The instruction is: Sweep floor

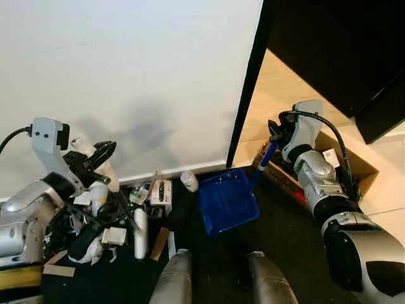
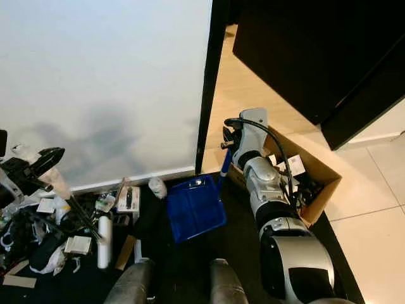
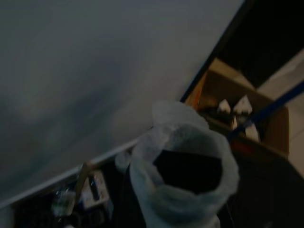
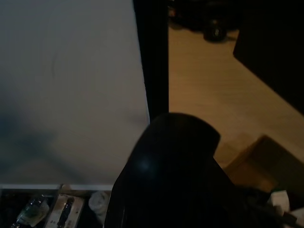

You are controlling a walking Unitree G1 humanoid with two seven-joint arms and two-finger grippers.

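Biggest thing in front of me is the white wall, with a dark mat on the floor at its foot and pale wood floor past the black door frame. On the right there's an open cardboard box with some scraps in it.

The blue dustpan sits on the mat just off the baseboard, mouth facing the litter pile to its left: a white tube, small cartons, a little bottle, crumpled paper, cables. My right gripper is up at the top of the dustpan's long blue handle, fingers closed around it as far as I can judge. Hard plastic pan, light and stiff, so gripping high on the handle should steer it fine, though the lip might lift if I tilt.

Left gripper hovers over the pile, fingers clamped on a brush with a whitish-wrapped handle and dark bristles. That's the tool to sweep the litter with. The loose bits look light and will probably skitter rather than slide.
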